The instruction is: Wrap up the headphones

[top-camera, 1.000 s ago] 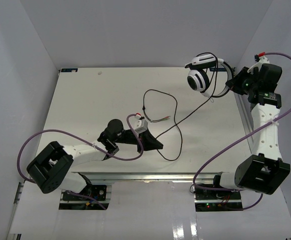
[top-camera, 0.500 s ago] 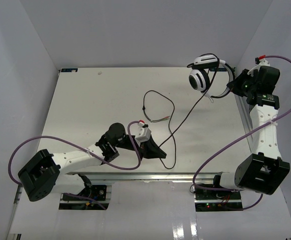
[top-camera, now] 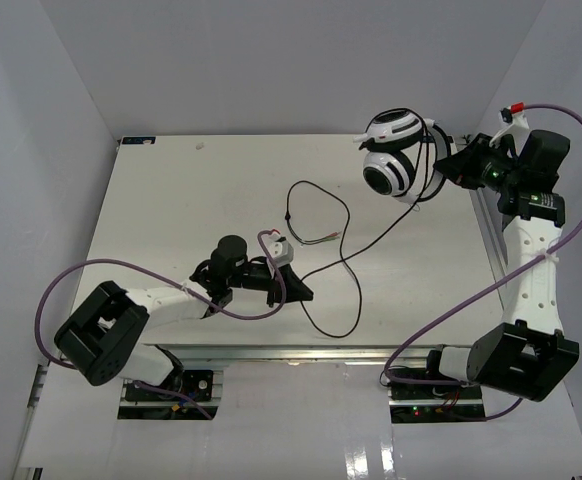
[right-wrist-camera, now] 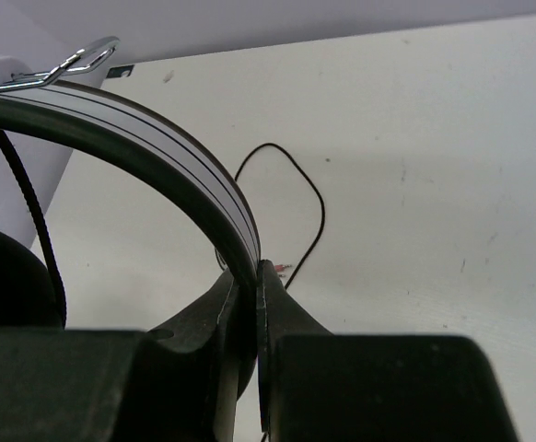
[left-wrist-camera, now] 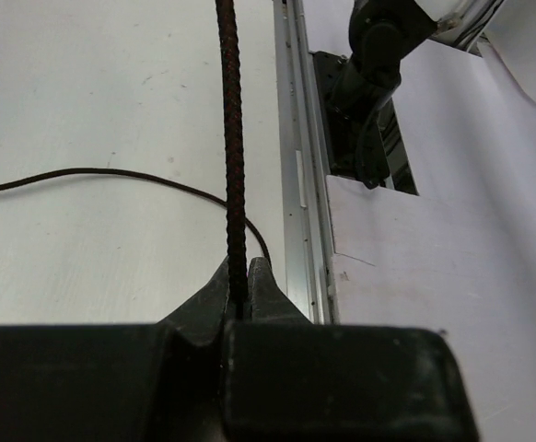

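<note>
Top external view: the headphones (top-camera: 391, 155) are seen held clear of the desk (top-camera: 171, 200), above its far right corner, with the two round earcups (top-camera: 389, 176) hanging to the left of the right pincer (top-camera: 449, 160). The right pincer is closed on the dark headband (top-camera: 433, 150). The thin black cable (top-camera: 343, 250) is seen running from the headphones through the air to the left pincer (top-camera: 304, 293), which is closed on it close to the middle of the near edge. A further loop of cable is laid out on the middle of the desk, and its coloured-wire end (top-camera: 316, 238) rests there, apart from both pincers.

Left wrist view: the jaws are shut with the braided cable clamped between them, and the cable is drawn taut, straight away from the fingertips. A slack stretch of the same cable is seen lying on the desk to the left. The metal rail (left-wrist-camera: 297, 175) along the desk's near edge is visible.

Right wrist view: the jaws are shut on the headband, whose white striped outer face arcs up to the left. One dark earcup is partly visible at the lower left.
</note>
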You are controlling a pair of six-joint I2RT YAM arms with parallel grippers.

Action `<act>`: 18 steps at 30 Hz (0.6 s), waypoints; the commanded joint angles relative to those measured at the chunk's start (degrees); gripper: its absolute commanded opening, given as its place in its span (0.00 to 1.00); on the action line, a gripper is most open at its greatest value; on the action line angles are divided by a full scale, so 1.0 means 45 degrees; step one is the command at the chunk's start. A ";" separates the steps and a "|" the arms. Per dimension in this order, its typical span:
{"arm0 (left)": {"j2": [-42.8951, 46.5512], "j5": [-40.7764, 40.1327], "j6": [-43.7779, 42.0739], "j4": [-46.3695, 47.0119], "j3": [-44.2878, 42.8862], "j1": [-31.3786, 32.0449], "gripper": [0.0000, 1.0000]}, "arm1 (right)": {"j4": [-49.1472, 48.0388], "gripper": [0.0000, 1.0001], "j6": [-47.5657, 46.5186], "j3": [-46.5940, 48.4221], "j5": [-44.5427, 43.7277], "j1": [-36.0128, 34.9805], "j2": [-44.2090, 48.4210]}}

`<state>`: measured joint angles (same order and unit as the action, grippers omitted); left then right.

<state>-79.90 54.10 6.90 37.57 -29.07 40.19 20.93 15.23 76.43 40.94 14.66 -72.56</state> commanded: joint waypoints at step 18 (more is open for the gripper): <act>-0.0763 0.2683 -0.0457 -0.1816 -0.3471 -0.4022 0.00 | 0.1786 0.08 -0.9824 -0.1257 0.0450 -0.0863 0.3047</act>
<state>-81.77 63.20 6.84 33.48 -38.93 24.35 27.39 -18.03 71.19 44.90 13.66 -63.10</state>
